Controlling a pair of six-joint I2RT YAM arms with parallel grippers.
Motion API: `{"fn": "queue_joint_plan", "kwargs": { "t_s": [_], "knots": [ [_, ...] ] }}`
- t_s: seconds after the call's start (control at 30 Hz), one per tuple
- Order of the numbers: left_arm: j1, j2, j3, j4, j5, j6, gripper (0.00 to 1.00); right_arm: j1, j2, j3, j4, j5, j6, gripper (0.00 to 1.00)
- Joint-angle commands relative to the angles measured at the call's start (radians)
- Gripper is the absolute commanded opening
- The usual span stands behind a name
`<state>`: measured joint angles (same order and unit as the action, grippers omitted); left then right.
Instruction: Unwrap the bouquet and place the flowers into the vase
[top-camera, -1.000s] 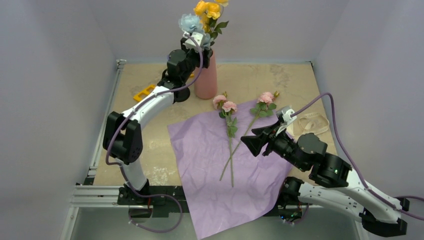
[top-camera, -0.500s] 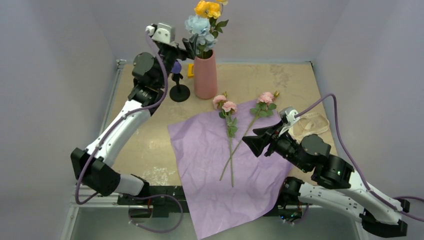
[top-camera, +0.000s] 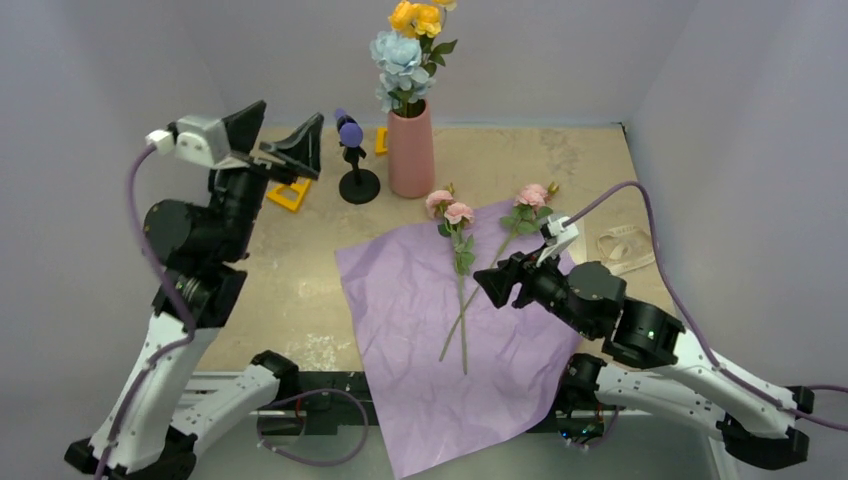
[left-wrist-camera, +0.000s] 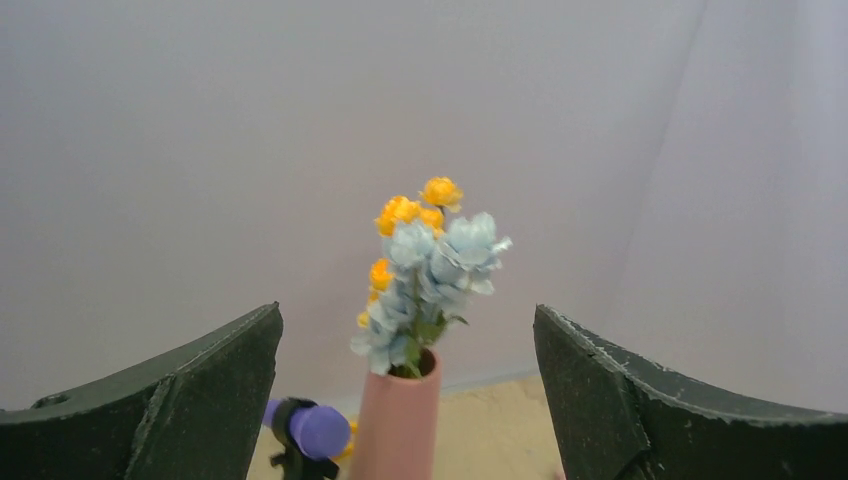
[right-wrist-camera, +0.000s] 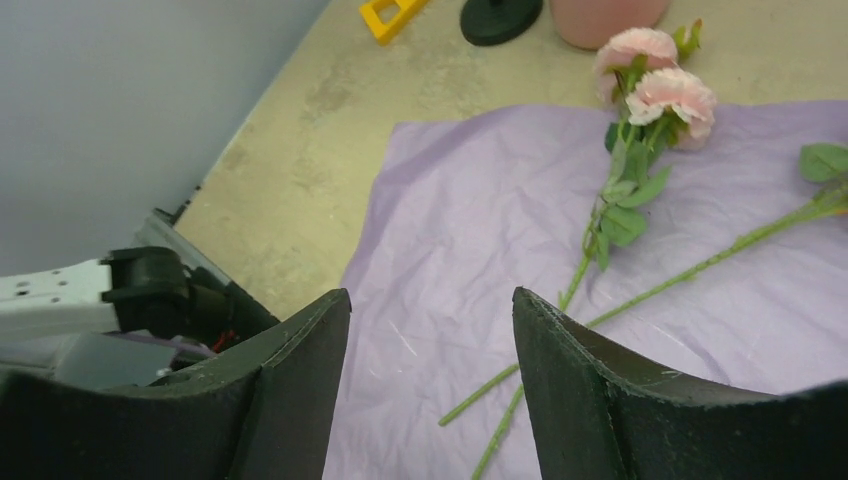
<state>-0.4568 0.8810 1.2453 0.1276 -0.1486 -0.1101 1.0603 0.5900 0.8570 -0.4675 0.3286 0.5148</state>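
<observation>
A: Left arm has swung back from the vase (top-camera: 411, 150). The left gripper (top-camera: 292, 110) sits high at far left, jaws wide, empty, facing the vase.
B: Right gripper (top-camera: 492, 283)?
A: High over the lilac wrap (top-camera: 430, 330), jaws apart, holding nothing.
B: Surroundings?
A: Beige tabletop (top-camera: 290, 270), pale walls. Yellow and blue flowers (top-camera: 400, 55) stand in the vase; pink flowers (top-camera: 452, 212) lie on the wrap. Black stand (top-camera: 352, 160) just left of the vase, cream ribbon (top-camera: 625, 248) right.
</observation>
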Motion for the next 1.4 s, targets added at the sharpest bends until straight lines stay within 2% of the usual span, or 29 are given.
{"fn": "queue_joint_plan", "kwargs": {
  "t_s": [0.0, 0.07, 0.17, 0.27, 0.33, 0.43, 0.5, 0.57, 0.73, 0.87, 0.93, 1.0, 1.1, 1.37],
  "knots": [
    [0.007, -0.106, 0.016, -0.361, 0.156, -0.194, 1.00, 0.004, 0.072, -0.053, -0.022, 0.082, 0.094, 0.65],
    [0.007, -0.132, 0.010, -0.467, 0.229, -0.258, 1.00, 0.003, 0.121, -0.057, -0.025, 0.083, 0.127, 0.65],
    [0.007, -0.183, -0.057, -0.567, 0.248, -0.377, 1.00, 0.001, 0.192, -0.051, -0.023, 0.083, 0.161, 0.65],
    [0.007, -0.264, -0.198, -0.547, 0.297, -0.505, 1.00, -0.011, 0.267, -0.050, -0.001, 0.079, 0.165, 0.65],
    [0.008, -0.283, -0.276, -0.530, 0.390, -0.615, 1.00, -0.032, 0.324, -0.036, 0.009, 0.065, 0.163, 0.63],
    [0.005, -0.288, -0.345, -0.545, 0.500, -0.698, 1.00, -0.084, 0.411, -0.017, 0.030, 0.027, 0.155, 0.61],
    [0.004, -0.309, -0.376, -0.588, 0.490, -0.699, 1.00, -0.138, 0.467, -0.014, 0.047, -0.014, 0.152, 0.60],
    [0.003, -0.341, -0.394, -0.663, 0.431, -0.687, 1.00, -0.187, 0.518, -0.020, 0.060, -0.039, 0.150, 0.63],
    [0.004, -0.397, -0.432, -0.789, 0.348, -0.680, 1.00, -0.213, 0.649, -0.028, 0.113, -0.050, 0.114, 0.66],
    [0.004, -0.421, -0.486, -0.829, 0.288, -0.747, 1.00, -0.219, 0.750, -0.008, 0.154, -0.065, 0.100, 0.66],
    [0.004, -0.441, -0.534, -0.837, 0.252, -0.827, 1.00, -0.227, 0.789, 0.009, 0.162, -0.065, 0.100, 0.66],
    [0.003, -0.455, -0.569, -0.859, 0.216, -0.894, 1.00, -0.236, 0.822, 0.020, 0.182, -0.067, 0.096, 0.65],
    [0.003, -0.448, -0.596, -0.870, 0.221, -0.917, 1.00, -0.256, 0.895, 0.056, 0.188, -0.076, 0.078, 0.61],
    [0.004, -0.444, -0.577, -0.886, 0.274, -0.843, 1.00, -0.289, 1.032, 0.103, 0.190, -0.098, 0.047, 0.50]
  ]
}}
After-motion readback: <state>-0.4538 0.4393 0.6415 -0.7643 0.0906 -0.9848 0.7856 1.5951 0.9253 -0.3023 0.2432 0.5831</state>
